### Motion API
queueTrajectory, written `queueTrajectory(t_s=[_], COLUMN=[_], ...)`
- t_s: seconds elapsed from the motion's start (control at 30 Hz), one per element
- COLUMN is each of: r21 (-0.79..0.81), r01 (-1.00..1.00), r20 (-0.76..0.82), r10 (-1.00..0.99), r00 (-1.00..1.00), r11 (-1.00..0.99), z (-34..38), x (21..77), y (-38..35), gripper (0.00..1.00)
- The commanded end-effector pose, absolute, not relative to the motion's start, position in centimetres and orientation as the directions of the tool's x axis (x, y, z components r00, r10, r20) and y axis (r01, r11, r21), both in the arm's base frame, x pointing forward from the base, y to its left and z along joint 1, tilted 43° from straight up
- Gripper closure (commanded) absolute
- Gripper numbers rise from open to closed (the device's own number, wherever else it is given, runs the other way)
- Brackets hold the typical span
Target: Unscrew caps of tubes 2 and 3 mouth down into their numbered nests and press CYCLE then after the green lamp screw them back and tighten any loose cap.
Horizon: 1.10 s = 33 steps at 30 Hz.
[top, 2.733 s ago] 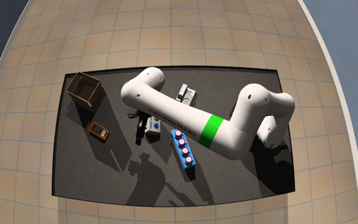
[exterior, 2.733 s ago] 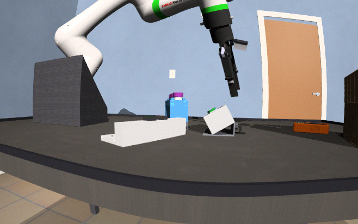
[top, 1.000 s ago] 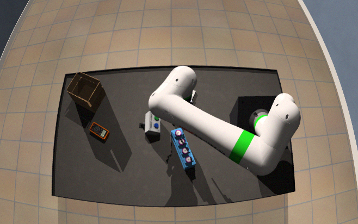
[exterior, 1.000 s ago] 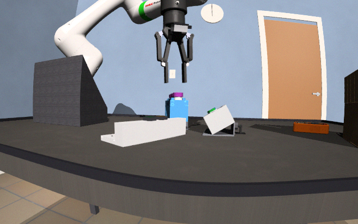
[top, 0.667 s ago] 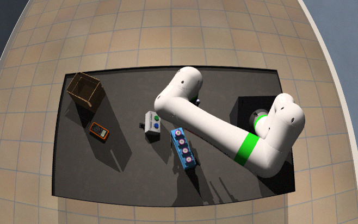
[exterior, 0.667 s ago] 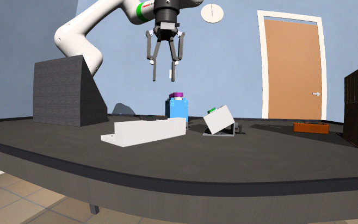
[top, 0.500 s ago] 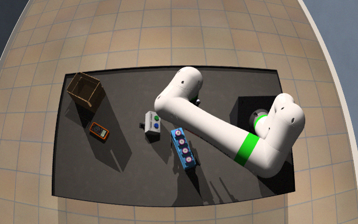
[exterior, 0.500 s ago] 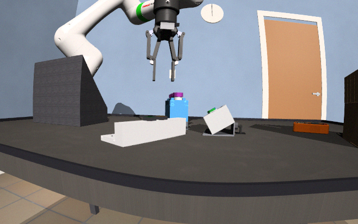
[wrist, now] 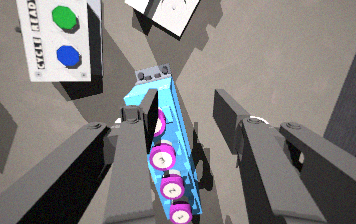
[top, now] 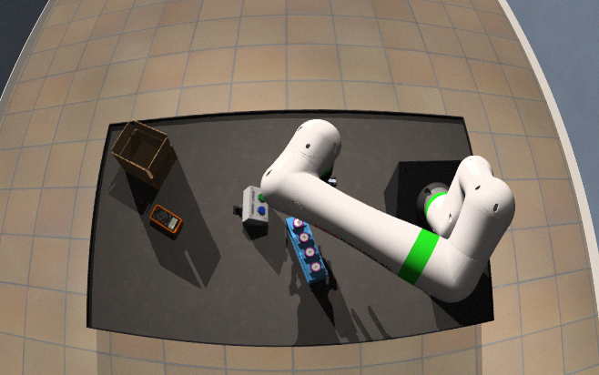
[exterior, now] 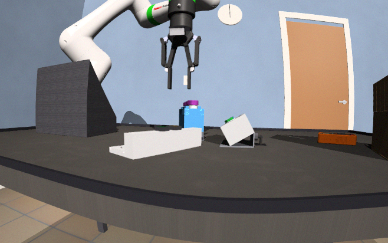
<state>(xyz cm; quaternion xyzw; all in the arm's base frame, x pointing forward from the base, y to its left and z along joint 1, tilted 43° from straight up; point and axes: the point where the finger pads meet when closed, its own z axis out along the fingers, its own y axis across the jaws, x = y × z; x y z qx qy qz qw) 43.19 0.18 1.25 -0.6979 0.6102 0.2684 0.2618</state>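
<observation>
The blue decapping station (top: 312,278) (exterior: 193,118) (wrist: 176,112) holds tubes with magenta-rimmed caps: cap 1 (top: 315,267) (wrist: 181,213), cap 2 (top: 309,251) (wrist: 172,188), cap 3 (top: 304,237) (wrist: 162,157) and cap 4 (top: 299,223) (wrist: 159,123), partly behind a finger in the wrist view. Their tightness cannot be told. My gripper (exterior: 179,88) (wrist: 186,102) is partly open and empty, pointing down above cap height. The white cap tray (exterior: 165,141) (wrist: 184,22) is mostly out of the wrist view; its lamps cannot be read. The CYCLE key (top: 261,210) (wrist: 68,55) and READY key (top: 260,197) (exterior: 229,120) (wrist: 64,18) look unlit.
The key housing (top: 248,207) (exterior: 239,130) (wrist: 50,73) stands beyond the tube 4 end of the station. An orange multimeter (top: 157,219) (exterior: 336,138) and a brown open box (top: 159,175) (exterior: 380,127) stand farther off. The arm hides the tray in the top view.
</observation>
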Motion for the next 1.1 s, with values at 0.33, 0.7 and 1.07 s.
queueTrajectory(t_s=[0.33,0.7,1.07], r21=[0.156,0.156,0.156], r01=[-0.984,-0.984,-0.984], r20=[-0.665,-0.665,-0.665], r10=[-0.728,-0.728,-0.728], r00=[-0.167,-0.167,-0.167], r11=[0.083,0.083,0.083], z=[8.0,10.9,8.7], x=[43.1,43.1,42.9], y=[7.3,10.4,12.4], gripper=[0.59,0.59,0.59])
